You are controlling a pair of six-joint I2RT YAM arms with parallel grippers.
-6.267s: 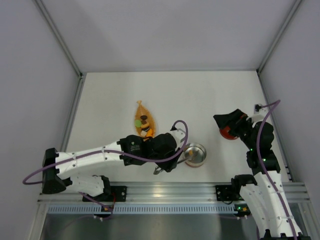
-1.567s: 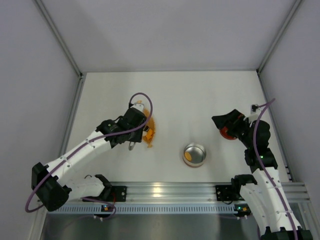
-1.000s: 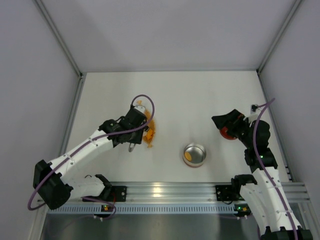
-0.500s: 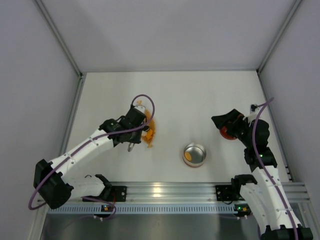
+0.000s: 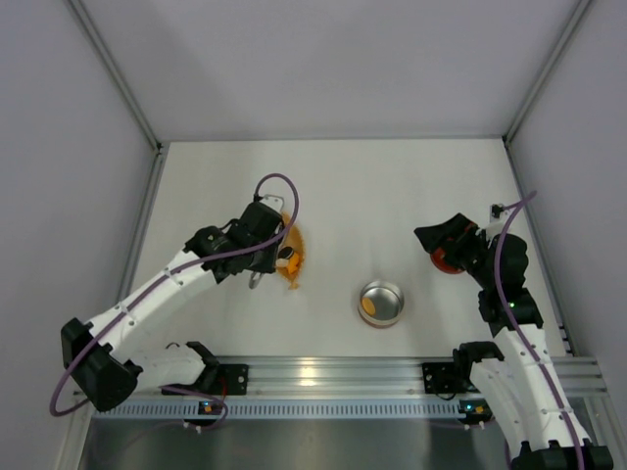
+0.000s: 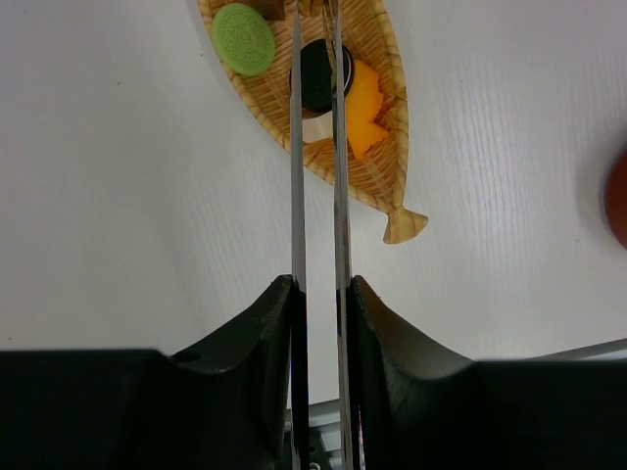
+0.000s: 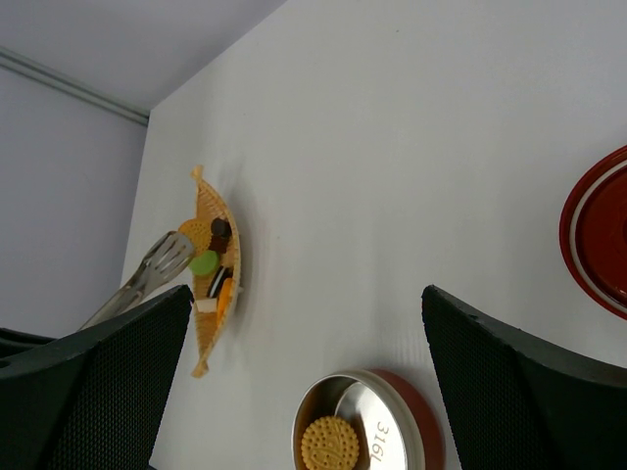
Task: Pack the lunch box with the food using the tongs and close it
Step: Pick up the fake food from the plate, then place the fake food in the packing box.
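My left gripper (image 6: 318, 284) is shut on the tongs (image 6: 296, 196), pressing the two silver arms close together. They reach out over a woven fish-shaped basket (image 6: 382, 166) of food: a green disc (image 6: 245, 37), a dark sandwich cookie (image 6: 318, 73) between the arms, and orange pieces (image 6: 362, 108). The tong tips (image 7: 171, 257) lie by the basket's far end; I cannot tell if they grip anything. The lunch box (image 5: 381, 302) stands uncovered with one round yellow cookie (image 7: 330, 443) inside. My right gripper (image 7: 306, 294) is open, hovering over the red lid (image 7: 598, 235).
The basket (image 5: 292, 257) lies left of the tin, under my left wrist (image 5: 257, 240). The red lid (image 5: 449, 262) sits near the table's right edge, partly hidden by my right gripper (image 5: 443, 238). Grey walls enclose three sides, and a metal rail (image 5: 323, 372) runs along the near edge.
My left gripper has squeezed the tongs' arms closer together, and its wrist has shifted well to the left and toward the far side over the basket. The right arm has not moved.
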